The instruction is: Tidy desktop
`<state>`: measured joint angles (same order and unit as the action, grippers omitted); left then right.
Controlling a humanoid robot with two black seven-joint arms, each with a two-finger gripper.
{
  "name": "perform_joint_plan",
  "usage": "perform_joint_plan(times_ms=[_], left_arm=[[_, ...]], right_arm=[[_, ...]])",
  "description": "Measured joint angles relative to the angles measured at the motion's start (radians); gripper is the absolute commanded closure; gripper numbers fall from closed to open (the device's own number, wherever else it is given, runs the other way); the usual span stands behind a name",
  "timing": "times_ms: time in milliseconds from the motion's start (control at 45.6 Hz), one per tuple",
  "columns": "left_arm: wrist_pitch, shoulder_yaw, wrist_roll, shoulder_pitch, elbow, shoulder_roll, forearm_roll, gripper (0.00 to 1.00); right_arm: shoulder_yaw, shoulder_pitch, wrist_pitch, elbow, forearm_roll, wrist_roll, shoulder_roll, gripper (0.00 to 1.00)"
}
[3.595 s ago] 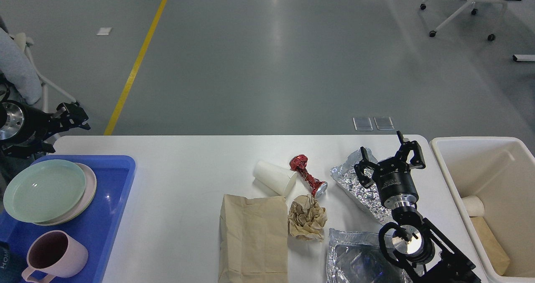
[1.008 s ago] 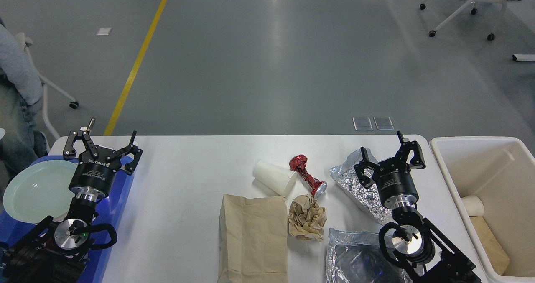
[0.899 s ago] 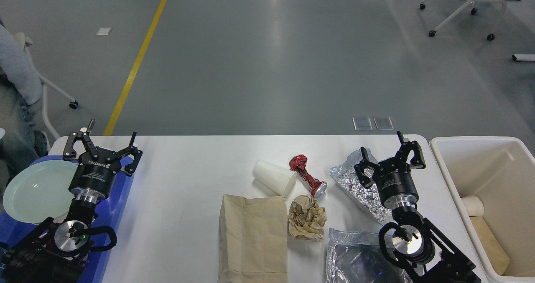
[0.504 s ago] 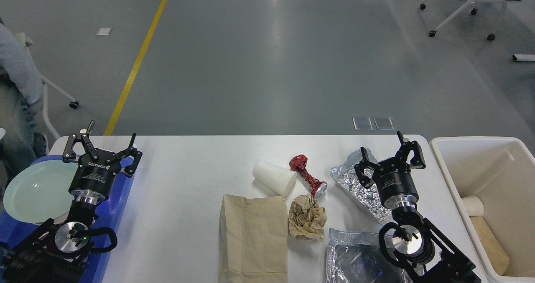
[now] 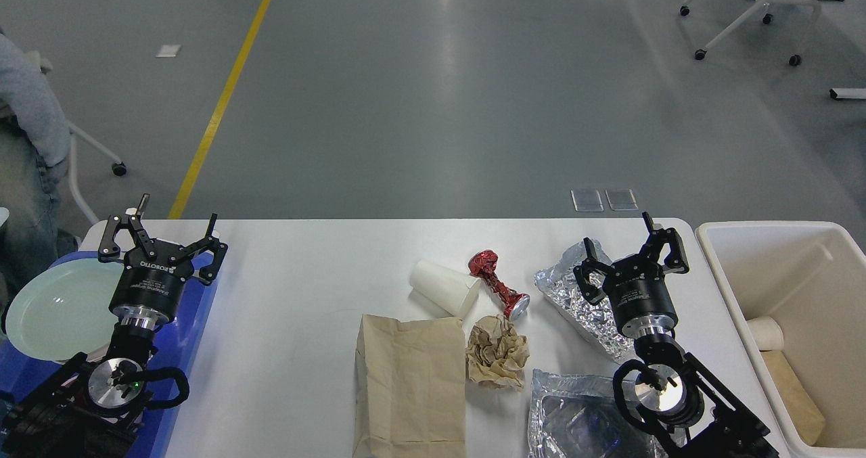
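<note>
The white desktop (image 5: 304, 289) carries litter in its middle and right. A white paper cup (image 5: 444, 287) lies on its side beside a crushed red can (image 5: 498, 285). In front of them are a crumpled brown paper ball (image 5: 497, 351) and a flat brown paper bag (image 5: 411, 387). Crumpled foil (image 5: 575, 292) lies under my right gripper (image 5: 619, 235), which is open and holds nothing. A second foil sheet (image 5: 572, 417) sits at the front edge. My left gripper (image 5: 174, 222) is open and empty above the blue tray.
The blue tray (image 5: 193, 329) at the left holds a pale green plate (image 5: 54, 309), partly covered by my left arm. A cream bin (image 5: 778, 231) at the right holds a paper cup (image 5: 764, 333) and brown paper (image 5: 798, 397). A person (image 5: 27, 140) sits at the far left.
My left arm has swung in from beyond the table's left edge to above the blue tray, then stayed almost still in the last second. The right arm and the litter have not moved.
</note>
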<state>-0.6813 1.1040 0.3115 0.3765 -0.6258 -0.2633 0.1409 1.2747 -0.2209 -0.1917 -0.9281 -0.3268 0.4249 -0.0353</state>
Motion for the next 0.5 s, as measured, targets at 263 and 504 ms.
perform_joint_plan(times_ms=[263, 504], left_arm=[[0.005, -0.001, 0.004, 0.0, 0.0, 0.001, -0.004, 0.04], [0.016, -0.008, 0.032, -0.001, -0.001, 0.001, -0.052, 0.04]], right_arm=[[0.0, 0.0, 0.0, 0.0, 0.0, 0.0, 0.0, 0.0], [0.0, 0.0, 0.0, 0.0, 0.0, 0.0, 0.0, 0.0]])
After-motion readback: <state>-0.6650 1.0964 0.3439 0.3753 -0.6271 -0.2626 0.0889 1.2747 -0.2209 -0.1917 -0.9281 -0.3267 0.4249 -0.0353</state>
